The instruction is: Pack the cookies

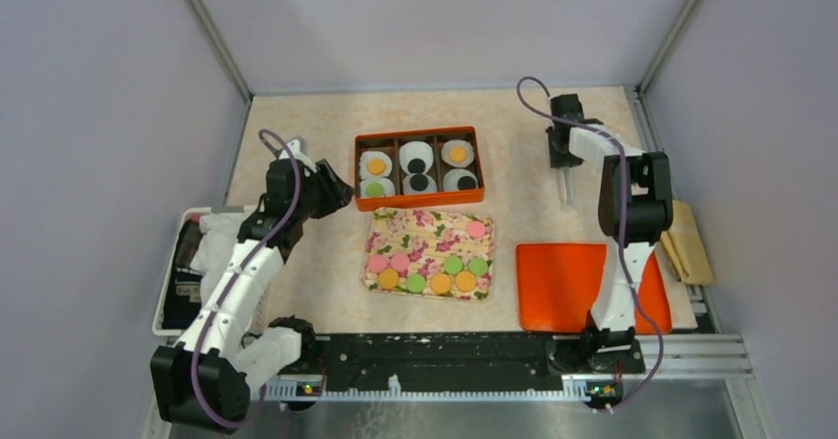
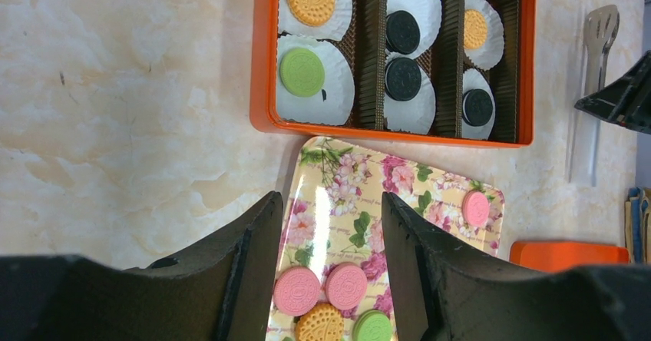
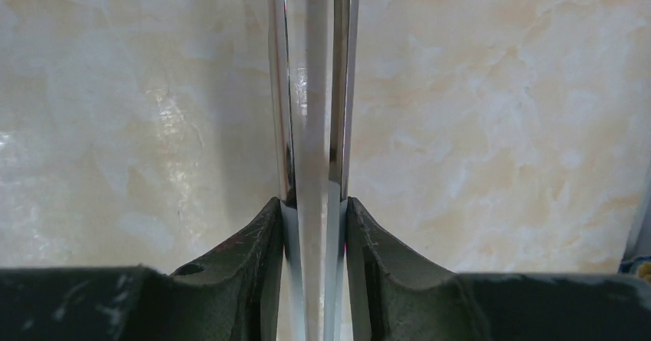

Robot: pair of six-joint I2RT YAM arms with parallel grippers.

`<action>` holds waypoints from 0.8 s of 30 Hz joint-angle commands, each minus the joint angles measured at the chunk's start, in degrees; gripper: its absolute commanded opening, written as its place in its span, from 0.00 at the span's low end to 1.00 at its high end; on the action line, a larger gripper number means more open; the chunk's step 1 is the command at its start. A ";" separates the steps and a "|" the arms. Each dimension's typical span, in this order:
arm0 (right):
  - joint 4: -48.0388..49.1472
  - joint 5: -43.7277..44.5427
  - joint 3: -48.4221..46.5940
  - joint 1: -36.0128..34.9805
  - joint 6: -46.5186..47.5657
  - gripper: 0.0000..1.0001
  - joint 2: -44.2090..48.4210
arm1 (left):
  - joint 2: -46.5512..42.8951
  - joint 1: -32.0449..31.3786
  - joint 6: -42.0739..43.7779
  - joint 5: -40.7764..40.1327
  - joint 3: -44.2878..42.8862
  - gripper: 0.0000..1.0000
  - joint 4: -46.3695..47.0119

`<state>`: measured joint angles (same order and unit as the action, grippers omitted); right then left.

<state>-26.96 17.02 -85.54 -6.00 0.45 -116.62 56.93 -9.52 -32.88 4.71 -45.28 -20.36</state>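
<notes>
Loose cookies lie on the floral tray [image 1: 435,236]: pink [image 1: 377,262], green [image 1: 453,264] and orange [image 1: 441,283] discs along its near edge, and one pink cookie [image 1: 476,228] apart at the far right. The orange box [image 1: 419,133] holds white paper cups with orange, green and black cookies [image 1: 418,162]. My left gripper [image 1: 341,194] is open and empty above the tray's far left corner; in the left wrist view [image 2: 330,210] two pink cookies [image 2: 346,285] show between its fingers. My right gripper [image 1: 563,157] is opening around metal tongs [image 3: 311,87], held upright over the table to the right of the box.
An orange lid [image 1: 568,286] lies flat at the near right. A bin [image 1: 173,291] with white cloth and a dark item sits at the left edge. Tan items [image 1: 687,241] lie at the right edge. Walls enclose the table.
</notes>
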 commanded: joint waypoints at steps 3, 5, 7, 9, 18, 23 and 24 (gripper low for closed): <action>-0.47 1.73 -4.94 0.29 -0.02 0.31 -5.11 | 1.35 0.20 -0.82 0.47 0.41 0.57 3.33; -0.22 3.81 -5.37 0.29 0.13 0.34 -5.80 | 1.17 0.23 -0.90 0.09 0.58 0.56 3.37; -0.48 5.38 -5.98 0.34 0.14 0.38 -6.44 | 1.00 0.20 -1.03 -0.13 0.70 0.56 3.49; -0.62 5.63 -6.26 0.46 0.04 0.43 -6.83 | 0.94 0.20 -1.04 -0.34 0.72 0.56 3.48; 2.48 2.43 -5.51 0.65 0.59 0.62 -0.87 | 1.09 0.20 -0.95 0.08 1.06 0.56 3.39; 2.66 -0.75 -3.66 0.64 0.64 0.64 5.42 | 1.20 0.20 -1.29 0.20 1.13 0.56 3.35; 2.32 -0.63 -3.26 0.64 0.38 0.64 6.66 | 1.17 0.20 -1.30 0.21 1.06 0.57 3.34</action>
<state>-26.00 18.61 -89.60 -5.45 0.78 -119.13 58.28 -9.52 -33.39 4.69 -44.45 -19.62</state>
